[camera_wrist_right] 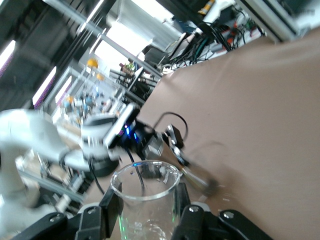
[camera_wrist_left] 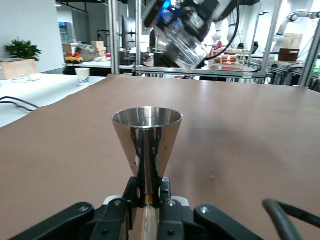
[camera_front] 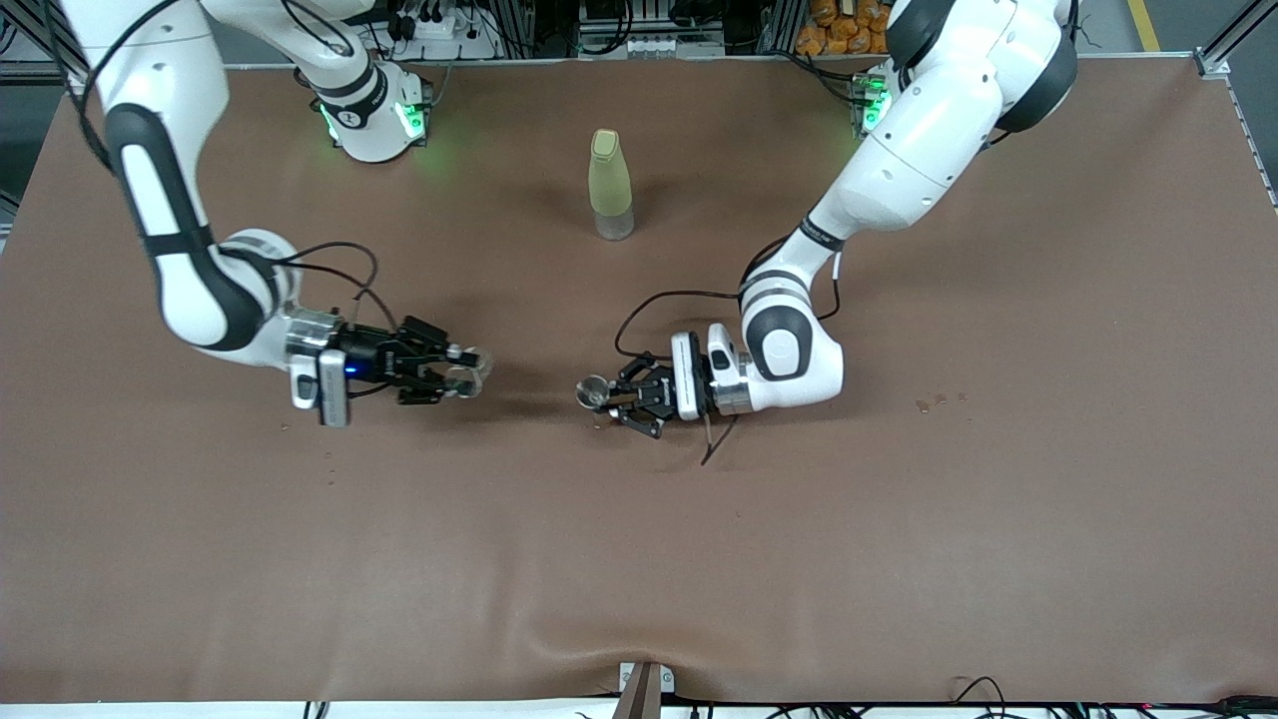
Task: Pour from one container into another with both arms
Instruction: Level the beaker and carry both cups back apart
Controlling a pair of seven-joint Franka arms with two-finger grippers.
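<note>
Step in hand: the two held vessels are facing each other over the middle of the tabletop (camera_front: 899, 559) with a clear gap between them; judging from this, the pour itself is already over.
Right gripper (camera_front: 454, 369): it is clamping a clear glass beaker (camera_front: 469, 371); the jaws are pressing on the beaker's sides near its rim, as the right wrist view shows (camera_wrist_right: 145, 200); the beaker is being held tilted, its mouth turned toward the left arm's end of the tabletop.
Left gripper (camera_front: 624, 396): it is gripping a polished steel conical measure (camera_front: 593, 392); the jaws are closed on its narrow waist; in the left wrist view the cone (camera_wrist_left: 146, 145) is standing upright with its round mouth open to the top.
Doing it well: the beaker should be brought upright before it is set down; the left arm should be keeping the cone level.
Look of the vessels: the beaker is transparent with printed markings; whether it holds liquid I cannot tell; the cone is mirror-bright, reflecting the brown cloth.
Bottle (camera_front: 610, 185): a pale yellow-green bottle is standing upright, untouched, toward the edge where the arm bases are mounted, well apart from both grippers.
Risk: a few small droplets (camera_front: 939, 402) are lying on the cloth toward the left arm's end.
</note>
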